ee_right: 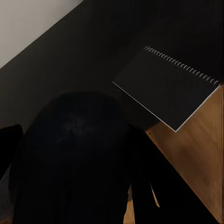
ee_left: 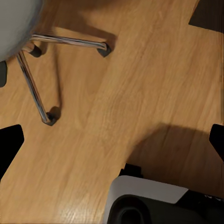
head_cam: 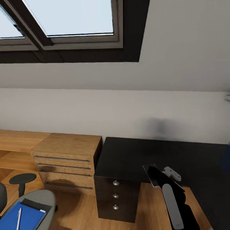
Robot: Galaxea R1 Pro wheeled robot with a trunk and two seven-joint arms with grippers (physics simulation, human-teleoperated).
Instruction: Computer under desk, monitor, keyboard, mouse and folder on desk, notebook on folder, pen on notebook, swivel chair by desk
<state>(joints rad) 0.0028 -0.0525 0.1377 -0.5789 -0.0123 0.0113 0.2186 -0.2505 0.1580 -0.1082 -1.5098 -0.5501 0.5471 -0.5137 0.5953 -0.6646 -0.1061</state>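
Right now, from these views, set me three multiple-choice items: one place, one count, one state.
1. The blue folder lies: A on the chair seat; B on the desk; C on the floor.
2. Knobs on the black drawer unit: A two; B three; C five.
3. The notebook is: A open; B closed; C torn in half.

1 A: the folder rests on the grey chair seat.
2 B: three silver knobs run down the drawer unit.
3 C is out and so is A; B: the notebook shows its whole dark cover.
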